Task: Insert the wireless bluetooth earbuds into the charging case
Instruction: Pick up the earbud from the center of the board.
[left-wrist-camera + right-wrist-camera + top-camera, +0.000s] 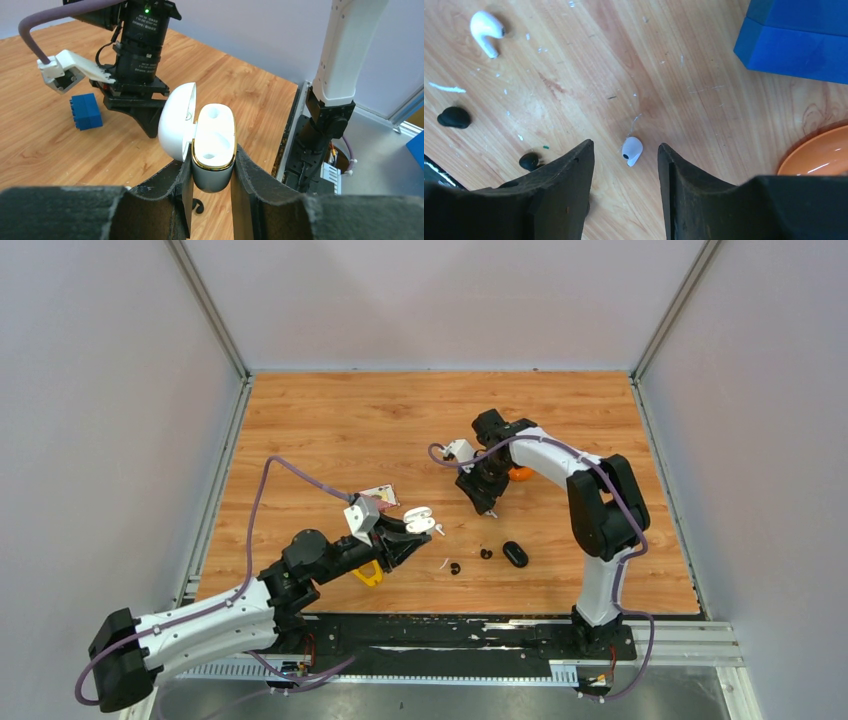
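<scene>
White charging case [215, 140] sits clamped in the left gripper [212, 162], lid open so its empty sockets are exposed for loading; the right gripper [625, 150], jaws apart, straddles one white earbud [632, 150] lying on the counter [589, 75], probably to pick it up

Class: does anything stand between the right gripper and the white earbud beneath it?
Nothing visible does: the white earbud lies on bare wood inside the open jaws of the right gripper; a black bud sits outside the gap.
</scene>
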`<state>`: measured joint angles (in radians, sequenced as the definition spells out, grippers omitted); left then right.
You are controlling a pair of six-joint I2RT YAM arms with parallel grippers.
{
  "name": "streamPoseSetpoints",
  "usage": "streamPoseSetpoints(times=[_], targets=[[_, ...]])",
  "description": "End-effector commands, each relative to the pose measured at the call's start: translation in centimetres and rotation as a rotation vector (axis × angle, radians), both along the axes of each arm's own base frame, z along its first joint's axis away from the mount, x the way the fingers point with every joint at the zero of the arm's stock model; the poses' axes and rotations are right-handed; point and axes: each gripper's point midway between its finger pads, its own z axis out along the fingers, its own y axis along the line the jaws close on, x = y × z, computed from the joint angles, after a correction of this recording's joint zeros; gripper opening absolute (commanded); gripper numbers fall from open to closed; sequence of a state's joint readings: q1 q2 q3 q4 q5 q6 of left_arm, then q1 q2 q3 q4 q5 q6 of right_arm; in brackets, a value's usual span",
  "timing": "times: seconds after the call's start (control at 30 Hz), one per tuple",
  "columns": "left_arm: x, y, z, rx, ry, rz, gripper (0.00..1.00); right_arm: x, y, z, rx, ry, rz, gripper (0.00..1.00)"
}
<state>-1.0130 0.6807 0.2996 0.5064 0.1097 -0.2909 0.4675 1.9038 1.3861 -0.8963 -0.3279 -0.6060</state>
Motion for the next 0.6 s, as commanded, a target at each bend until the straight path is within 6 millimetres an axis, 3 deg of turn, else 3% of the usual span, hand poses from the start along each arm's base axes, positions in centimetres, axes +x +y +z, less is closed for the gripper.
streamPoseSetpoints(times=[0.0, 0.37, 0.57], targets=[[-0.1, 0.4, 1.2, -0.039, -0.016, 0.007, 0.0, 0.7, -0.5, -0.1, -0.078, 0.015, -0.117, 0.49], [-0.2, 0.6, 1.1, -0.039, -0.014, 0.012, 0.0, 0.0, -1.2, -1.7, -0.148, 0.033, -0.126, 0.35], [-0.2, 0.6, 1.0, -0.036, -0.013, 0.011, 0.0, -0.6, -1.2, -2.2, -0.16, 0.052, -0.121, 0.35]])
